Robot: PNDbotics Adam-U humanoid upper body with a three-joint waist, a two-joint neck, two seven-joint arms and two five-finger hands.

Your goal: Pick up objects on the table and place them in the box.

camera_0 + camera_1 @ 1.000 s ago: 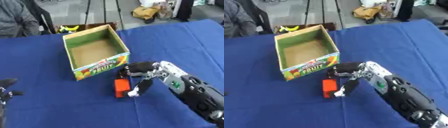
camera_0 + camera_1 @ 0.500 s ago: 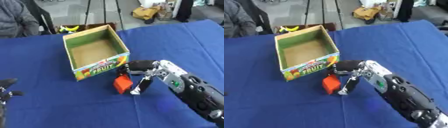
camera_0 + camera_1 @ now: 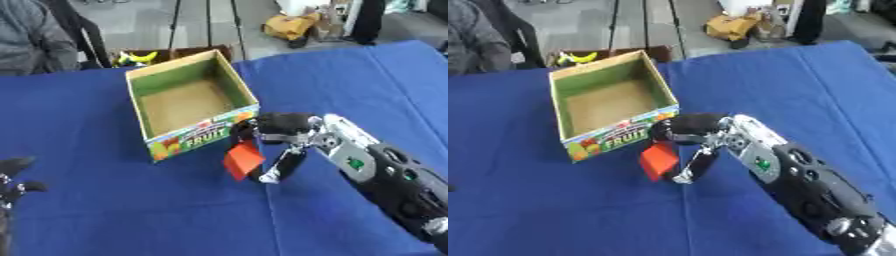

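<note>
At frame centre the right robot hand (image 3: pixel 280 131) had its fingers curled round an orange-red block (image 3: pixel 242 159), holding it tilted just beside the near right corner of the open cardboard fruit box (image 3: pixel 188 117) on the blue tabletop (image 3: pixel 131 210). The left robot hand (image 3: pixel 13 182) rested with loosely spread fingers at the lower left edge.

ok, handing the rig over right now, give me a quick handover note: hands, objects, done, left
Right hand: fingers curled round the orange block, holding it tilted just in front of the box's printed front wall.
Left hand: idle at the lower left edge, holding nothing; finger state unclear.
Box: open, upright on the blue table, nothing visible inside.
Done: block grasped.
Left: carry the block over the rim and release it into the box. No other loose objects visible on the table.
</note>
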